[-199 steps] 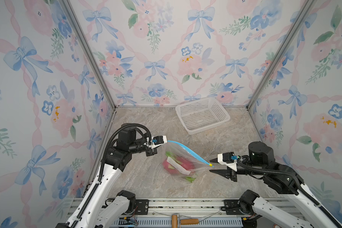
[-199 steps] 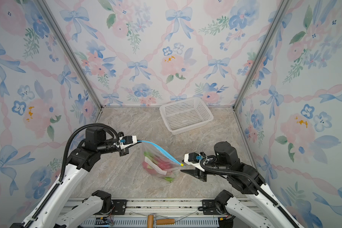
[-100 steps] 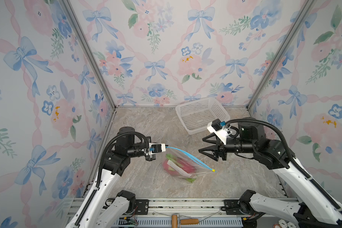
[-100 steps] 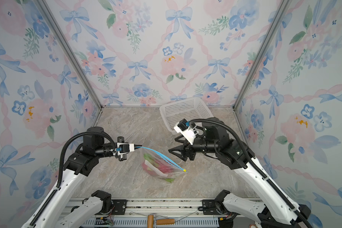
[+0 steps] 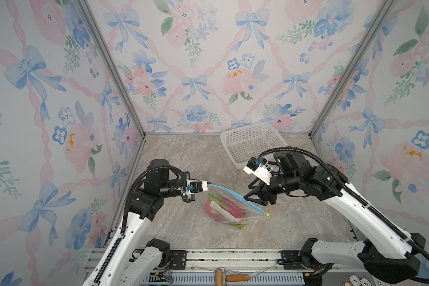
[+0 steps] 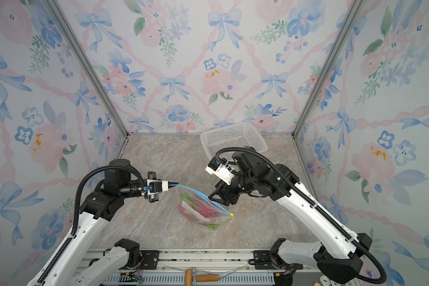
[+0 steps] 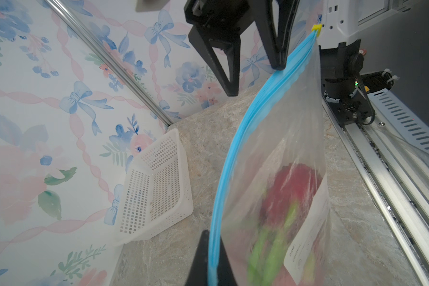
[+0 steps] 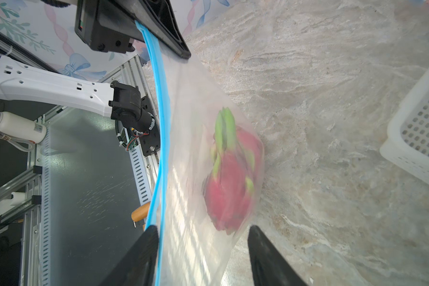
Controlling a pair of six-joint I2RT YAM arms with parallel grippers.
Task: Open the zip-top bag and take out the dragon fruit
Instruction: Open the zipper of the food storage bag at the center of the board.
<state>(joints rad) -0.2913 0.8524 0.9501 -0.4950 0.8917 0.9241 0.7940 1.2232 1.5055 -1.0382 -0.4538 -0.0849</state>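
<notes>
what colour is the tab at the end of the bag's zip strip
Yellow: the tab shows best in the left wrist view.

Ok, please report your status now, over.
Left end effector shut on zip-top bag, at its blue strip. Right end effector open, at the strip. Dragon fruit inside bag. White basket behind, apart.

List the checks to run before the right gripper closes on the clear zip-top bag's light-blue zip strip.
1. Left gripper shut on the light-blue zip strip end: ok.
2. Right gripper open: ok.
3. Strip between the right fingers: ok, close against one.
4. Zip parted: cannot tell.
5. Pink-and-green dragon fruit inside the clear plastic zip-top bag: ok.
6. White perforated plastic basket apart from the bag: ok.
</notes>
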